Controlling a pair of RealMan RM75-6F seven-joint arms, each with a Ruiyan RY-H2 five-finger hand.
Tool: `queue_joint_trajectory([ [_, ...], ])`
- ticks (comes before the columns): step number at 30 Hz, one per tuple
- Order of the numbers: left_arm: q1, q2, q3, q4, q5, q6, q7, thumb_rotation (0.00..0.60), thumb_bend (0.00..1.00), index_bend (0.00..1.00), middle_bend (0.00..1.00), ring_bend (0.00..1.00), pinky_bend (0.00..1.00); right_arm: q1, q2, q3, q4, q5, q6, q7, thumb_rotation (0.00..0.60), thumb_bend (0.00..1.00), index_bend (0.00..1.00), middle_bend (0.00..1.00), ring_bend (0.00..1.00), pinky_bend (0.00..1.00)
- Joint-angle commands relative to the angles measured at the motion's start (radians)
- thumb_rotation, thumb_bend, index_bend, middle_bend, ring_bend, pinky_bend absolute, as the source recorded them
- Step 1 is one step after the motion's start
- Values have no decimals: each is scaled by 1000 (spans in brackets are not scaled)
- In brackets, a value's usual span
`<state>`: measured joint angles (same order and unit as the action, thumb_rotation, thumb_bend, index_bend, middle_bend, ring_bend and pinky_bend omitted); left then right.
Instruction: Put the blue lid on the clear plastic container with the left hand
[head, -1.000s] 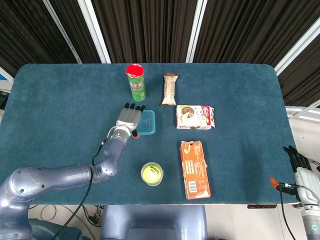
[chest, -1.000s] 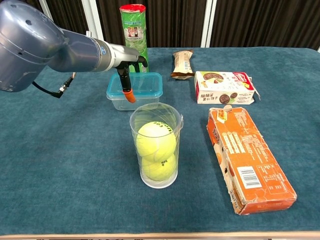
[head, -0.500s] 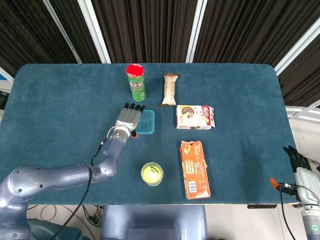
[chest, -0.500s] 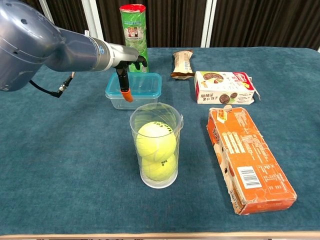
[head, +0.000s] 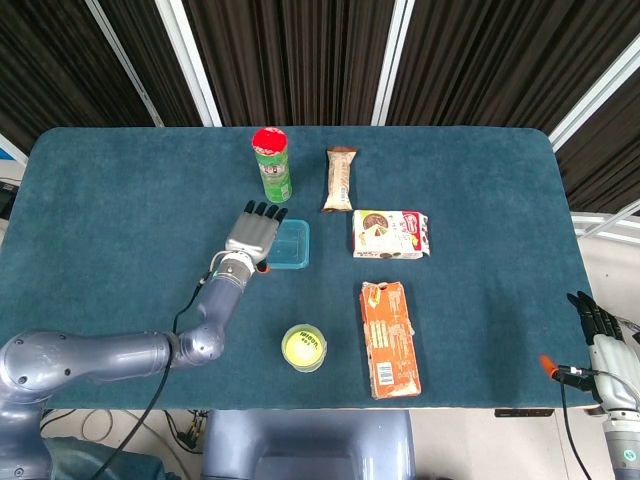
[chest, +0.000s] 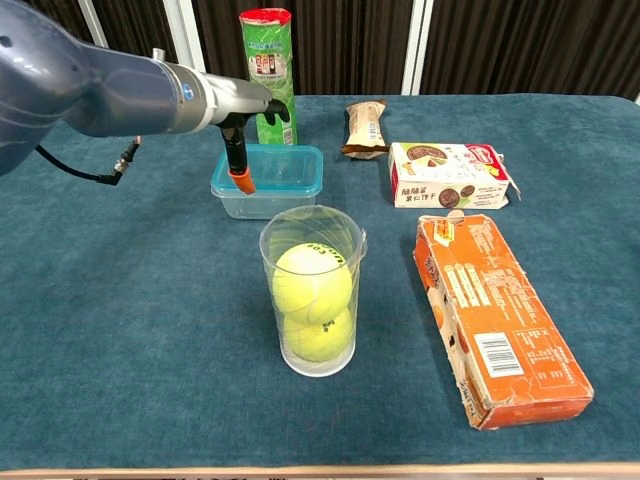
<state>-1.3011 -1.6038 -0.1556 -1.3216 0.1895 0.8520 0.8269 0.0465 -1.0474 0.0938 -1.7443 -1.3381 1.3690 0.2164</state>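
Note:
The blue lid (chest: 283, 162) sits on top of the clear plastic container (chest: 266, 198), which stands mid-table in front of the green can. In the head view the lidded container (head: 293, 244) appears as a blue square. My left hand (head: 252, 234) hovers over its left edge with fingers stretched out flat and nothing in them. From the chest view the left hand (chest: 248, 108) hangs above the container's left rim, its orange-tipped thumb pointing down beside the lid. My right hand (head: 598, 332) stays off the table's front right corner, fingers apart and empty.
A green can with a red top (head: 271, 165) stands just behind the container. A snack bar (head: 341, 180), a cookie box (head: 391, 234) and an orange carton (head: 388, 338) lie to the right. A clear cup holding tennis balls (chest: 312, 290) stands in front of the container.
My left hand has drifted a little to the left and up, off the lid. The lid stays on the container. The right hand has not moved.

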Motion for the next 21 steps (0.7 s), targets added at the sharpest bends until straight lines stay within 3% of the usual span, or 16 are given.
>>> queue_joint_trajectory([
  [1,29,34,14,-45,64,38,-21,600,185,13,99,0,29,-1,-2,2,-2,4,2,-4,600,292,74,0,0,0],
  [9,95,85,27,-100,220,63,-102,600,344,172,257,2,31,-1,-5,4,-2,8,4,-16,600,292,74,0,0,0],
  [16,126,57,9,-35,291,61,-169,600,428,441,407,56,54,-1,-7,4,-3,9,4,-16,600,292,74,0,0,0],
  [21,134,26,-2,24,343,35,-207,600,440,590,451,71,55,-2,-7,5,-3,12,3,-15,600,292,74,0,0,0],
])
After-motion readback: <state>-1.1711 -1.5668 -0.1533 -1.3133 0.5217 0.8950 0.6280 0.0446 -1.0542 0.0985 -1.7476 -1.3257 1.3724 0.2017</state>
